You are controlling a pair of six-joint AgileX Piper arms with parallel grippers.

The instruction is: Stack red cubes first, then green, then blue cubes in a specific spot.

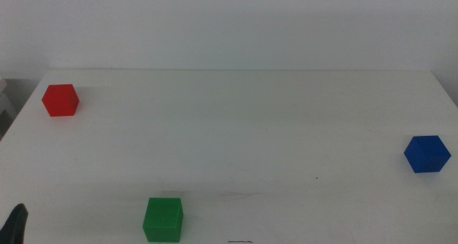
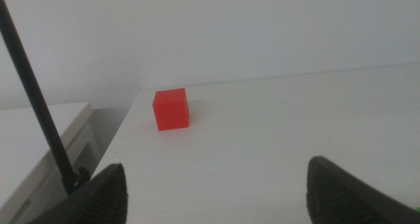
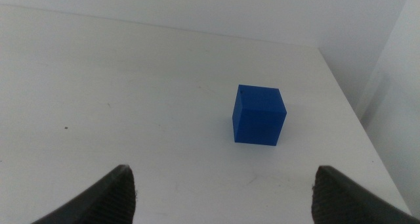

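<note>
A red cube (image 1: 60, 100) sits near the table's far left corner, also visible in the left wrist view (image 2: 171, 109). At the front edge, left of centre, rests the green cube (image 1: 163, 219). The blue cube (image 1: 426, 154) lies by the right edge and fills the middle of the right wrist view (image 3: 259, 115). My left gripper (image 2: 216, 194) is open, well short of the red cube, with only a dark tip (image 1: 16, 222) showing at the bottom left of the middle view. My right gripper (image 3: 226, 198) is open too, back from the blue cube, and holds nothing.
The white table (image 1: 243, 129) ends at a pale wall behind. A thin dark rod (image 2: 36, 99) crosses the left wrist view beside a white cabinet (image 2: 39, 132) off the table's left edge.
</note>
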